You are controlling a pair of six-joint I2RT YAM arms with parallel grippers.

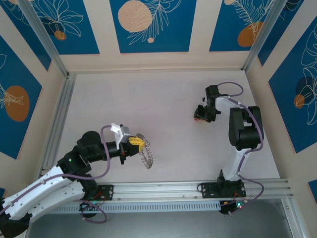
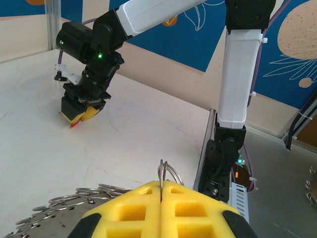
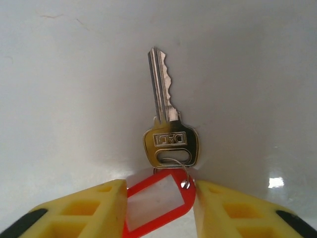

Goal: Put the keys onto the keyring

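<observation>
One key (image 3: 167, 130), red tag (image 3: 154, 204), white table (image 3: 59, 74)

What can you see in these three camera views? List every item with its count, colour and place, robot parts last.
key: one, silver, ahead of the right fingers, linked to the tag
red tag: one, red with white insert, between the right fingers
keyring: one, silvery, fringed with small metal pieces, at the left gripper
table: one, off-white, under both arms
wall panels: several, blue with orange, around the table
left gripper: one, yellow fingers, shut on the keyring
right gripper: one, yellow fingers, closing on the red tag
</observation>
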